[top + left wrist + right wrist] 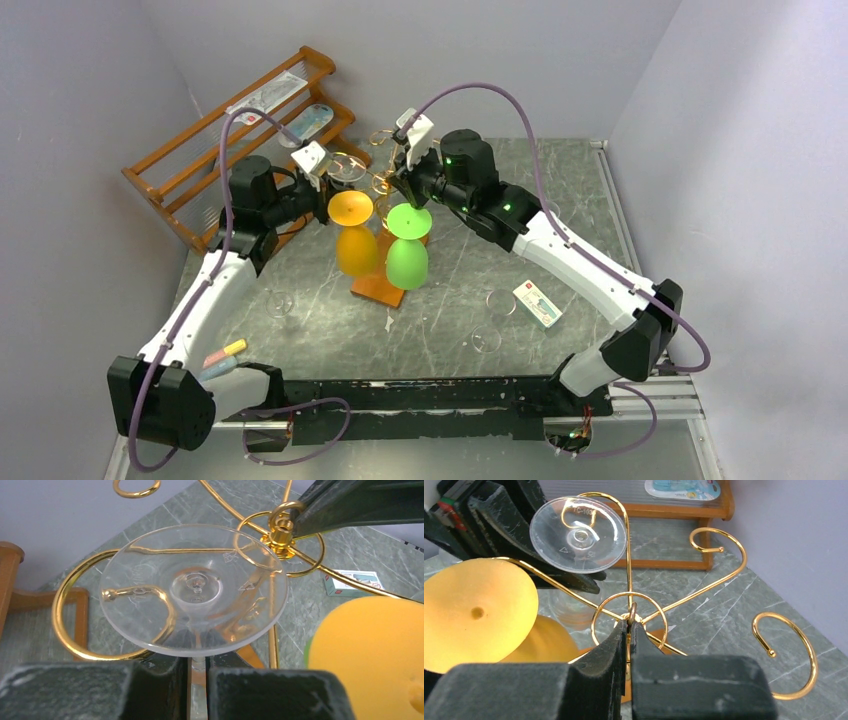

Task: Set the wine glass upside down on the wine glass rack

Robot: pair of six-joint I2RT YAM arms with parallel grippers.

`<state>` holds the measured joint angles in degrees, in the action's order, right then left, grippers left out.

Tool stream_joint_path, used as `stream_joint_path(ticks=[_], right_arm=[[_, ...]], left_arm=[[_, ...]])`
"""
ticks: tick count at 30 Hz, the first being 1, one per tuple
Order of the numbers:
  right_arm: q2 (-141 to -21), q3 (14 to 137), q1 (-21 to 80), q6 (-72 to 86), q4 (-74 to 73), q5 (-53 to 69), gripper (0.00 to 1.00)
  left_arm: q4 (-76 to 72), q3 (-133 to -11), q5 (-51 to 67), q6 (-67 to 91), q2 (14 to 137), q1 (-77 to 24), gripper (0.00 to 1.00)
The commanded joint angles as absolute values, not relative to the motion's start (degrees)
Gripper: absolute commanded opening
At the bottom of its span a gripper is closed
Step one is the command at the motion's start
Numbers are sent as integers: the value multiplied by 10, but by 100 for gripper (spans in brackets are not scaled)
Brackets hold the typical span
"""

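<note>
A clear wine glass (pixel 195 587) hangs upside down, foot up, with my left gripper (pixel 199 665) shut on its stem just under the foot. The curl of a scroll arm of the gold wine glass rack (pixel 280 542) shows through the foot, beside the stem. I cannot tell whether the foot rests on the wire. My right gripper (pixel 629 625) is shut on the small ring at the top of the rack's post. From above, the clear wine glass (pixel 347 168) is at the rack's back left, above the wooden base (pixel 385 285).
An orange glass (pixel 353 235) and a green glass (pixel 408 250) hang upside down on the rack. A stepped wooden slatted shelf (pixel 240 130) stands at the back left. A small box (pixel 537 303), clear glasses (pixel 485 340) and coloured markers (pixel 225 352) are on the table.
</note>
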<state>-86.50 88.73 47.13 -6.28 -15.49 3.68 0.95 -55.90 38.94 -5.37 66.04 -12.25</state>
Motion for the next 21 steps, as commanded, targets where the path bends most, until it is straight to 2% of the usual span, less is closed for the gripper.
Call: stream_joint_path(ticks=[1,11,17,21], right_arm=[[-842,884,469,-69,-110,53,0],[-839,873,463,-69,-107,60,0],[-833,868,461,-69,-105,63,0],[-831,865,461,-69,-103,65,0]], left_arm=[[-4,-593,424,-76,666,-105,5],[-22,-608,494,-56,689,-76,5],[-25,-624,496,-50,705,-73,5],[22,-644,545,-110,710,-73,5]])
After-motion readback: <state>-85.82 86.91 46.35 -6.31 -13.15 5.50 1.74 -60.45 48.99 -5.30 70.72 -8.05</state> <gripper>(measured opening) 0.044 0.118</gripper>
